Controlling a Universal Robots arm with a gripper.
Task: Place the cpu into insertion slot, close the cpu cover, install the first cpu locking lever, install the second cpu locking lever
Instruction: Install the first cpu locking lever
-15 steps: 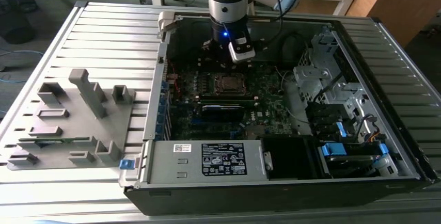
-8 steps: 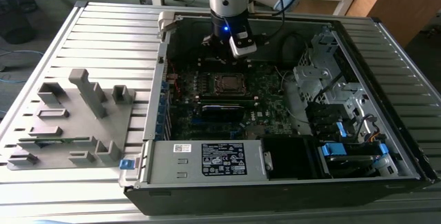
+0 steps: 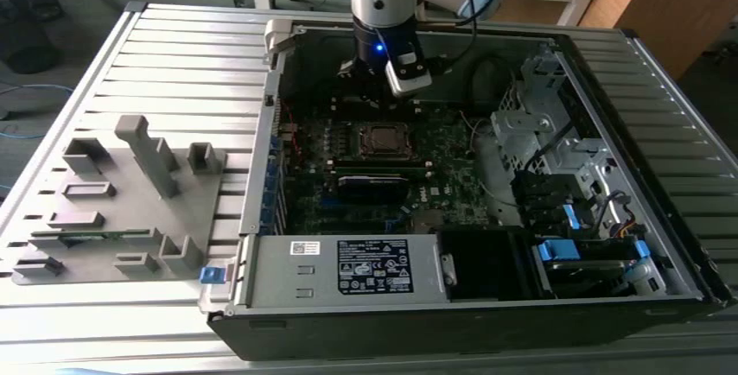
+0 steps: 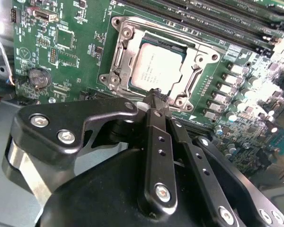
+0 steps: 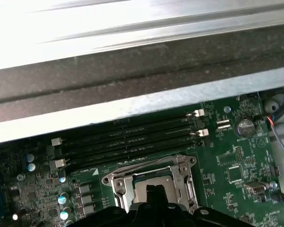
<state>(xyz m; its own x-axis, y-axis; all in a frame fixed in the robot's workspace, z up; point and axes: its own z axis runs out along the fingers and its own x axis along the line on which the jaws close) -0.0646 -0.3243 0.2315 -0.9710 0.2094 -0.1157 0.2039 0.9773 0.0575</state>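
Observation:
The cpu [image 4: 156, 68], a square chip with a silver-grey top, lies flat in the insertion slot [image 3: 381, 139] on the green motherboard. The cpu cover [image 4: 119, 56], a silver frame with a square window, lies down around the chip. How the locking levers stand I cannot tell. My gripper [image 4: 154, 97] hangs just above the socket's far edge with its black fingers [image 4: 157, 132] pressed together and nothing between them. In the exterior view the gripper [image 3: 398, 81] is over the back of the open computer case, above the socket. In the first wrist view its tips [image 5: 154, 189] overlap the socket frame [image 5: 116, 182].
Long black memory slots [image 5: 128, 139] run beside the socket, near the case's metal wall [image 5: 132, 106]. A power supply [image 3: 346, 267] lies at the exterior view's lower centre, and a drive cage [image 3: 554, 159] fills the case's front and the exterior view's right. A grey parts fixture [image 3: 116, 202] stands at the exterior view's left.

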